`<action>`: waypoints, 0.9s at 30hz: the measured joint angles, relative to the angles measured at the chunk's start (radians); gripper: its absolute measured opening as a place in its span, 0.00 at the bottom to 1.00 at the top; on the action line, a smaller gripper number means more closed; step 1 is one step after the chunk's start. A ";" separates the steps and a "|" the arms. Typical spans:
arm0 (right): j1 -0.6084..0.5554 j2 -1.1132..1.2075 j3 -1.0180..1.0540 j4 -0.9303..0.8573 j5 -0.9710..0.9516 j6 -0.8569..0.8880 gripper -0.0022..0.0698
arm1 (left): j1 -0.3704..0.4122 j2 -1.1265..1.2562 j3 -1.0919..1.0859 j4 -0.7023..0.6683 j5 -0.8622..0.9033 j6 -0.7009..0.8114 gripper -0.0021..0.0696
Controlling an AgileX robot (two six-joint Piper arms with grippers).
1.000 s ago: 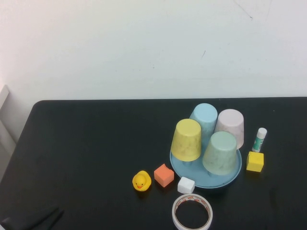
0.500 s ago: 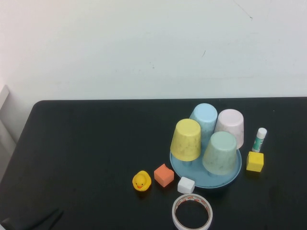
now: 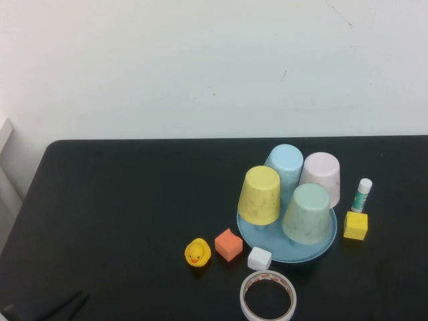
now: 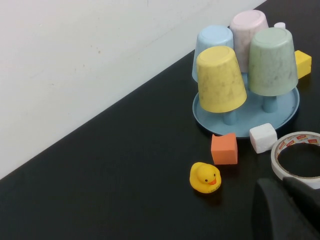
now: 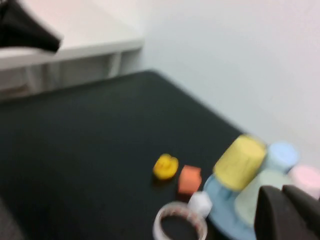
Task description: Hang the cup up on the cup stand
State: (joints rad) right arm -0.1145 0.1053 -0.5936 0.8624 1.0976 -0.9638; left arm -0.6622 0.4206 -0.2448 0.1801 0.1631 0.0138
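Note:
The mint-green cup (image 3: 306, 212) sits upside down on a peg at the front right of the cup stand (image 3: 281, 250). It also shows in the left wrist view (image 4: 272, 61) and, blurred, in the right wrist view (image 5: 252, 197). A yellow cup (image 3: 259, 194), a light blue cup (image 3: 285, 167) and a pale pink cup (image 3: 321, 175) hang upside down on the same stand. My left gripper (image 4: 280, 185) is shut and empty, raised over the front left of the table. My right gripper (image 5: 281, 192) is shut and empty, raised away from the stand; it does not show in the high view.
In front of the stand lie a yellow rubber duck (image 3: 197, 253), an orange cube (image 3: 229, 244), a white cube (image 3: 259, 258) and a tape roll (image 3: 268, 297). A yellow cube (image 3: 356, 225) and a glue stick (image 3: 362, 194) stand to the stand's right. The wall is behind the table.

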 joint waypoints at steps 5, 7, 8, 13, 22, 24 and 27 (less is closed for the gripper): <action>0.000 0.000 0.008 -0.171 -0.073 0.008 0.03 | 0.000 0.000 0.000 0.000 0.000 0.000 0.03; 0.000 0.000 0.013 -0.260 -0.160 0.008 0.03 | 0.000 0.000 0.000 0.000 0.000 0.000 0.03; 0.000 0.000 0.017 -0.300 -0.214 0.008 0.03 | 0.000 0.000 0.000 0.000 0.000 0.000 0.03; 0.000 0.000 0.108 -0.363 -0.501 0.023 0.03 | 0.000 0.000 0.000 0.000 0.000 0.000 0.03; 0.000 -0.109 0.458 -0.884 -0.909 0.765 0.03 | 0.000 0.000 0.000 0.000 0.000 0.000 0.03; 0.000 -0.116 0.527 -0.936 -0.928 0.898 0.03 | 0.000 0.000 0.000 0.000 0.001 0.000 0.03; 0.000 -0.117 0.591 -0.961 -0.928 0.964 0.03 | 0.000 0.000 0.000 0.000 0.001 0.000 0.03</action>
State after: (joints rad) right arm -0.1145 -0.0120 -0.0031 -0.0986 0.1695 0.0000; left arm -0.6622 0.4206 -0.2448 0.1801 0.1644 0.0138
